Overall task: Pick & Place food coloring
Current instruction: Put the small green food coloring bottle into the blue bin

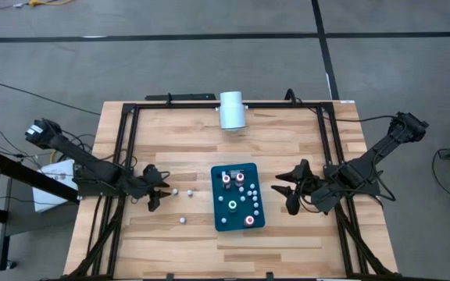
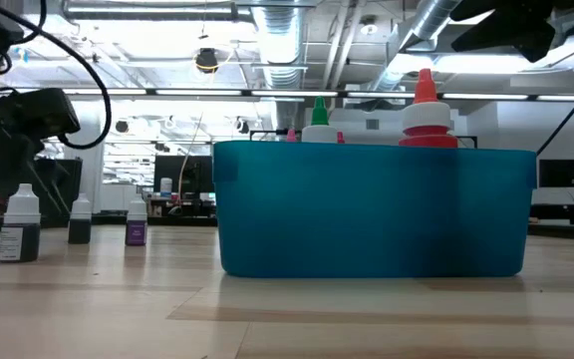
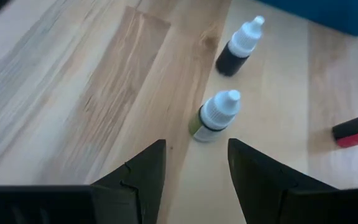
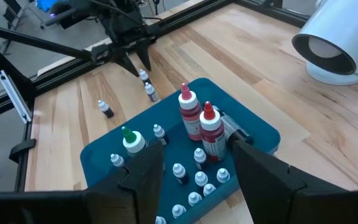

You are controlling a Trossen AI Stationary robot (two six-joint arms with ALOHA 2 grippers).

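Three Small Bottles Stood Outside the Tray

High view: the teal tray (image 1: 238, 197) held most food coloring bottles (image 1: 233, 181); the left gripper (image 1: 158, 196) hovered at its nine o'clock, the right gripper (image 1: 287, 195) at three o'clock.

Left wrist view: open, empty fingers (image 3: 143, 171) framed a green-labelled bottle (image 3: 214, 116).

Right wrist view: fingers (image 4: 143, 171) apart, empty, facing the tray.

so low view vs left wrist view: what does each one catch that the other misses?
Low view only: the teal tray side-on, with green-capped and red-capped bottles poking above its rim.

Left wrist view only: the left gripper open, just short of a greenish small bottle, and a red one standing upright.

Both: small white-capped bottles standing loose on the wooden table, among them a dark bottle.
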